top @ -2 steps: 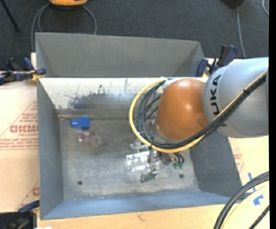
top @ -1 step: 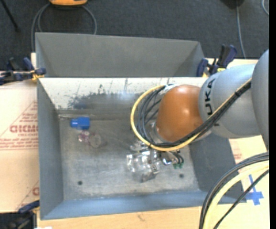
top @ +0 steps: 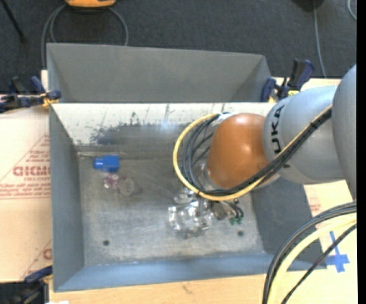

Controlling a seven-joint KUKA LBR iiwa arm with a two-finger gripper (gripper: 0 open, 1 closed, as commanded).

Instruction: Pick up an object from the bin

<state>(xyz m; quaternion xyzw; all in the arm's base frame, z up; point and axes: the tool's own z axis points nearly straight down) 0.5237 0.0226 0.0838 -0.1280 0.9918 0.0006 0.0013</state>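
Inside the bin [top: 66, 189], a small block [top: 106, 163] lies at the left rear of the floor. A small rounded piece [top: 121, 184] sits just in front of it, slightly to the right. Well apart, at front centre, lies a crumpled clump [top: 186, 218]. The arm [top: 309, 132] reaches in from the right, its wrist just behind the clump.

The grey arm [top: 313, 135] reaches in from the right, rounded orange wrist cover [top: 237, 149] above the silvery end effector [top: 188, 219].
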